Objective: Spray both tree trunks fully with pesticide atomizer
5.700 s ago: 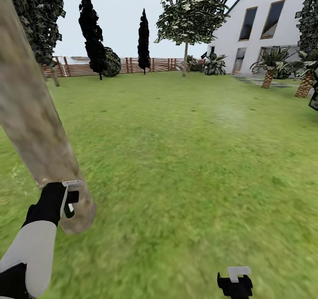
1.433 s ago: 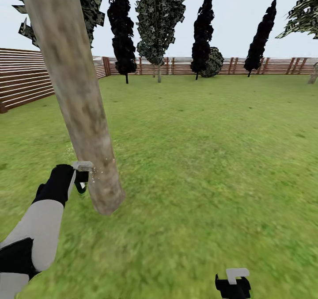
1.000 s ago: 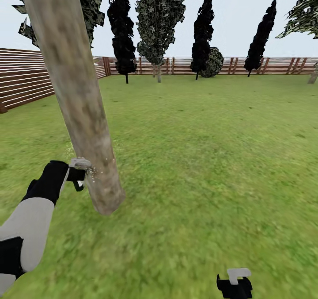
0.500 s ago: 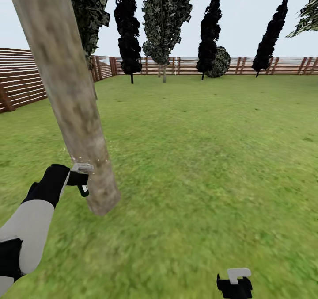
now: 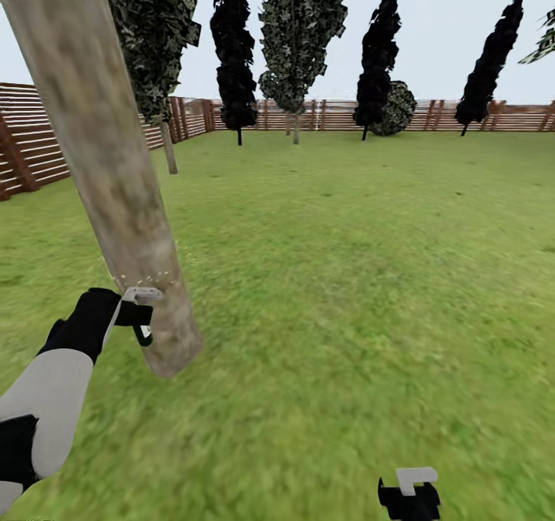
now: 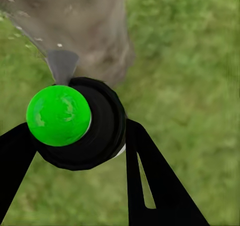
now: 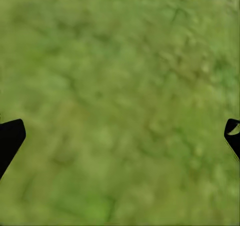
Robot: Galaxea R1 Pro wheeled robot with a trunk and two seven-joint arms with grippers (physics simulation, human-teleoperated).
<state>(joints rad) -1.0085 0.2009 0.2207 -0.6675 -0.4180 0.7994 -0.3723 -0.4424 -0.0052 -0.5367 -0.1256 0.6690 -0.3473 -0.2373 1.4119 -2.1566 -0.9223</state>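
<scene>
Pesticide atomizer (image 5: 141, 322) is clamped in left gripper (image 5: 136, 314), nozzle just beside tree trunk (image 5: 116, 174), low near its base on lawn (image 5: 347, 274). Right gripper (image 5: 410, 490) is spread wide, nothing held.

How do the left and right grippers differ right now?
The left gripper is shut on the pesticide atomizer, while the right gripper is open and holds nothing. The left gripper is raised beside the tree trunk, with the atomizer's nozzle close to the bark; the right gripper hangs low over bare lawn. Both are black with white finger tabs.
</scene>
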